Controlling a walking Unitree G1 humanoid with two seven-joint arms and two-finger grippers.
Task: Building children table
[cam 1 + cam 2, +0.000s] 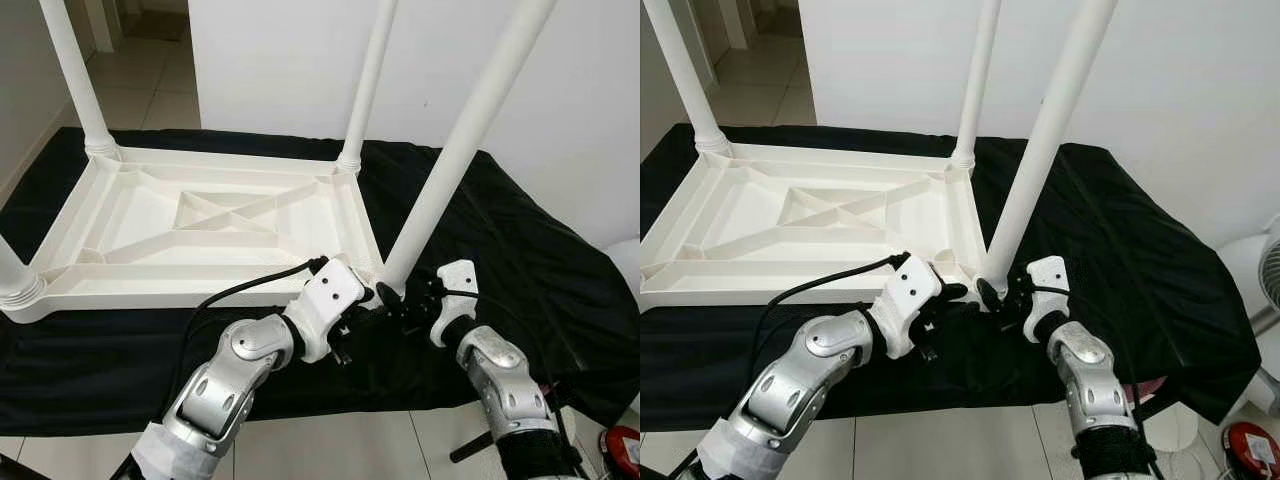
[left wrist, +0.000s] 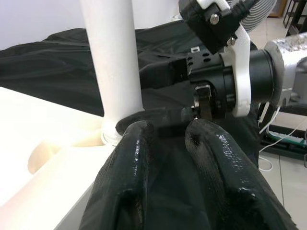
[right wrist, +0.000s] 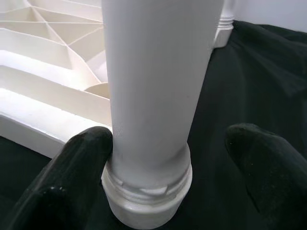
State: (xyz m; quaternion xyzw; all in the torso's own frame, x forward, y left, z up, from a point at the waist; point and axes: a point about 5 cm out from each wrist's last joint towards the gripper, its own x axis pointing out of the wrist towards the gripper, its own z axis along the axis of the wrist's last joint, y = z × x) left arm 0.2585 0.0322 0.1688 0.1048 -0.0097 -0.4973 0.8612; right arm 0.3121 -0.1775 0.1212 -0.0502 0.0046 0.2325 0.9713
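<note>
At the tabletop's (image 1: 190,225) near right corner: last leg (image 1: 455,150) going in.
Three legs look seated; my right gripper (image 1: 992,293) straddles this one's base, fingers open, left gripper (image 2: 168,158) nearly closed, empty.

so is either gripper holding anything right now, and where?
Right gripper straddles the white plastic table leg at its threaded base collar; one finger touches, the other stands off, so no firm hold. Left gripper holds nothing, fingers together beside that leg.

One upturned white tabletop (image 1: 200,225), four white legs (image 1: 455,150), one black cloth (image 1: 520,250), two arms (image 1: 235,375)
</note>
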